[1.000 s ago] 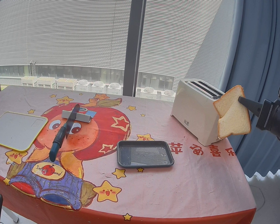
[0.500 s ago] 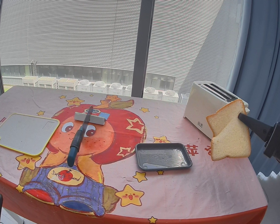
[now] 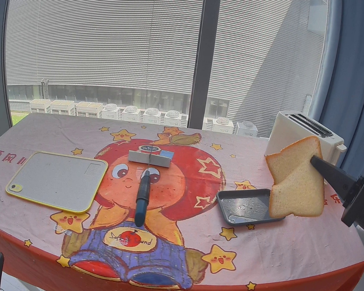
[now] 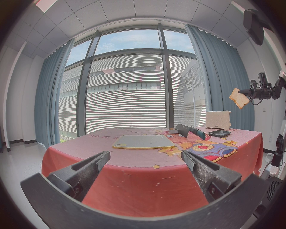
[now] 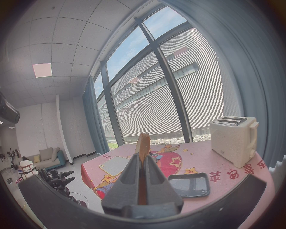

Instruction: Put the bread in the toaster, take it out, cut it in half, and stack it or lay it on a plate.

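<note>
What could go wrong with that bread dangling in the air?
The right gripper pinches the bread only near one edge, so it might slip or tear and drop onto the table. The toaster stands close behind the bread; a careless swing could bump it.

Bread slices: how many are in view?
1. It is pinched in the right claw near the toaster. The toaster's slots could hide more.

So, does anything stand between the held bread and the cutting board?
The bread, in the right gripper, hangs in the air. The tray and knife lie low between it and the cutting board; nothing visible blocks above them.
</note>
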{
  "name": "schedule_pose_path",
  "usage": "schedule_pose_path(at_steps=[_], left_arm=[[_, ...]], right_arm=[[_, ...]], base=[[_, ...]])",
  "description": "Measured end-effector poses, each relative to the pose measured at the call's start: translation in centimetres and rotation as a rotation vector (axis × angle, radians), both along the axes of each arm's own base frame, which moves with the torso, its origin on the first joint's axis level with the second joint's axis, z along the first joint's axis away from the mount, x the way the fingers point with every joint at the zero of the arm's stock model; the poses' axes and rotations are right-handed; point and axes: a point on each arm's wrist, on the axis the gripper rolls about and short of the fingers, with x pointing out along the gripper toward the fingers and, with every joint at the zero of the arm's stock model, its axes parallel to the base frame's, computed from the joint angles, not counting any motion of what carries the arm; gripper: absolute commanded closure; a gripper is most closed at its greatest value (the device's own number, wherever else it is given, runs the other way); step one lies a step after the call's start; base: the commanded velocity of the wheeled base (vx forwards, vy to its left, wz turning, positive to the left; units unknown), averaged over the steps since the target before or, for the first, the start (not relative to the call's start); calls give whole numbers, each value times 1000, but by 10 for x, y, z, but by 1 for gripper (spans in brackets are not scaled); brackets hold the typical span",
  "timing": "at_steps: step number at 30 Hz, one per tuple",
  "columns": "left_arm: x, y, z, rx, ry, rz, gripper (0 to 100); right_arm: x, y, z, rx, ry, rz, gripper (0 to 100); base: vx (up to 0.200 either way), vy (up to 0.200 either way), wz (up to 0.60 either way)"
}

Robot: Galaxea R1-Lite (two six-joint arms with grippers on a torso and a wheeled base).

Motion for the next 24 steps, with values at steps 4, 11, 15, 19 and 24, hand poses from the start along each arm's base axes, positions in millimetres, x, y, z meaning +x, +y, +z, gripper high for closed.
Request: schedule_pose_path(at_steps=[4,11,15,19,24], left_arm=[[0,0,0,0,0,0,0],[0,0,0,0,0,-1,0],[0,0,0,0,0,-1,0],[0,0,0,0,0,-3,0],[0,0,0,0,0,-3,0]], right_arm=[[-1,1,-1,-19,-9,10,100],[-1,2,-4,-28,-5,14,100],[-1,3,-4,-30,-3,14,100],[-1,3,-5,-32,1,14,100],[0,3,-6,-39,7,14,100]], base=[[0,200,0],[0,200,0],[0,200,0],[0,200,0],[0,200,0]])
